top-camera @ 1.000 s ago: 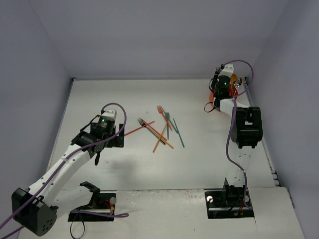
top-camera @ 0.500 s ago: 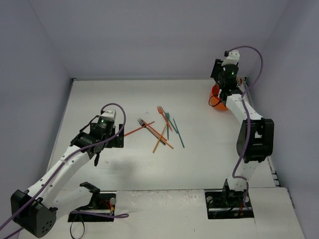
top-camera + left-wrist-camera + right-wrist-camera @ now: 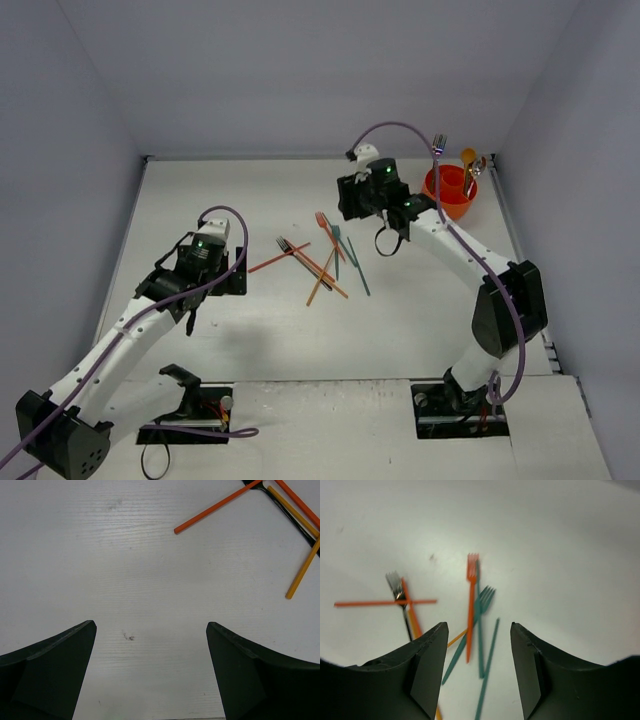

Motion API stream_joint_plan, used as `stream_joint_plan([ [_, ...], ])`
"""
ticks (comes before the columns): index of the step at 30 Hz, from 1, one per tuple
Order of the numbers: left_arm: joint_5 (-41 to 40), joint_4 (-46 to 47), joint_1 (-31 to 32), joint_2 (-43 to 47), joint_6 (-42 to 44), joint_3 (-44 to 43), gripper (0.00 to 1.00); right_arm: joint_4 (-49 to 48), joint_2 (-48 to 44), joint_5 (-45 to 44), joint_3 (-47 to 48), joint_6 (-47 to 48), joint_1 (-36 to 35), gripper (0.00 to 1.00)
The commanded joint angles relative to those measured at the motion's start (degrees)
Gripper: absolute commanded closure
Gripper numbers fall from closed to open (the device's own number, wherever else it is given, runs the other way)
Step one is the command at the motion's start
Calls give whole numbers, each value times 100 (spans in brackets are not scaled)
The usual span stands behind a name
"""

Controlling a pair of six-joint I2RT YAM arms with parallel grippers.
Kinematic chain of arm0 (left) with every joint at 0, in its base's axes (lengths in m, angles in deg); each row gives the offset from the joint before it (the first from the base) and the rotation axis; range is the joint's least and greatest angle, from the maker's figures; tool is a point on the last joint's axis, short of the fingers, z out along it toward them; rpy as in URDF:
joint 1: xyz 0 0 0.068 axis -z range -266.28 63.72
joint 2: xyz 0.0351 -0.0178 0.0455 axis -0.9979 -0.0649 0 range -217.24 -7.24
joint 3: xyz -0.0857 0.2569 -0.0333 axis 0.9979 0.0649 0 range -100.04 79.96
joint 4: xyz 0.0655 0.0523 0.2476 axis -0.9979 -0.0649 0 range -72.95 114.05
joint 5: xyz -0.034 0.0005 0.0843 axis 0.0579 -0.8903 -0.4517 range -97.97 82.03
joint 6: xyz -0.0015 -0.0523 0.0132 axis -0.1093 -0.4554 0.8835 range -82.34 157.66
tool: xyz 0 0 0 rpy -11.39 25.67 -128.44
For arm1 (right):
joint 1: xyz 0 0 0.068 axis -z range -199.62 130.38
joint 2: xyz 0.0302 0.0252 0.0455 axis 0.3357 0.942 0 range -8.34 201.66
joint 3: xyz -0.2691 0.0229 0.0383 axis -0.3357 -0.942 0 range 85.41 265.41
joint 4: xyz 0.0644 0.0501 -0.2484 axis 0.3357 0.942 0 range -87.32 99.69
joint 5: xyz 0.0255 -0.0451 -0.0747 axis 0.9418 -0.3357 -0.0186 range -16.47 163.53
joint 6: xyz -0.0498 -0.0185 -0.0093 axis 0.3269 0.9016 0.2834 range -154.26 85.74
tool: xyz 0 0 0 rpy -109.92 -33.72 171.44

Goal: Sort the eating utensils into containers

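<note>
**Two Open Grippers Over a Table of Forks and Sticks**

I stood by and saw a small heap of utensils (image 3: 322, 258) in the middle of the white table (image 3: 230, 190). They lay across each other like dropped sticks. The right gripper (image 3: 477, 625) hung over that heap. Its two black fingers were spread apart and nothing was between them. Under it an orange fork (image 3: 471, 587) and a teal fork (image 3: 487, 594) crossed each other. A teal stick (image 3: 489, 665) lay just beside them. Off to one side lay a silver fork (image 3: 395, 582) with a long orange stick (image 3: 370, 603) lying across it.

The left gripper (image 3: 150, 625) was over a bare part of the table, to the left of the heap. Its fingers were wide apart too, and it held nothing. One end of the orange stick lay near it, and a yellow stick (image 3: 303, 567) lay a little further off.

The round orange cup (image 3: 455, 208) stood in the far right corner, well apart from the heap. A silver fork (image 3: 438, 146), a gold spoon (image 3: 467, 156) and a shiny utensil (image 3: 480, 163) stood up in it. I could not tell which part of the cup each one was in.
</note>
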State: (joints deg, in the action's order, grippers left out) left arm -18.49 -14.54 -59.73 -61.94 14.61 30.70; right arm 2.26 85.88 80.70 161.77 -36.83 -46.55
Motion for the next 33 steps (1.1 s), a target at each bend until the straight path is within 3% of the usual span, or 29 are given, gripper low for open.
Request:
stream_joint_plan([
  [1, -31, 238, -44, 120, 26, -104, 9, 269, 16, 275, -121, -165, -551, 51],
  [9, 10, 255, -44, 88, 20, -107, 9, 297, 960, 340, 31, -187, -1373, 52],
  [14, 194, 425, -56, 59, 2, -58, 10, 285, 1438, 265, 336, -265, -1523, 55],
  [16, 428, 697, -62, -55, 2, -14, 15, 280, 1448, 240, 387, -280, -1517, 57],
  [22, 1444, 2025, -110, -1138, 18, -316, 21, 288, 749, 232, -27, -272, -1372, 56],
  [27, 2107, 2085, -210, -2657, 307, -1246, 21, 301, -255, 254, -698, -266, -1181, 54],
  [33, 2837, 2381, -775, -3838, 543, -2039, 28, 304, -1558, 307, -1540, -387, -1033, 52],
])
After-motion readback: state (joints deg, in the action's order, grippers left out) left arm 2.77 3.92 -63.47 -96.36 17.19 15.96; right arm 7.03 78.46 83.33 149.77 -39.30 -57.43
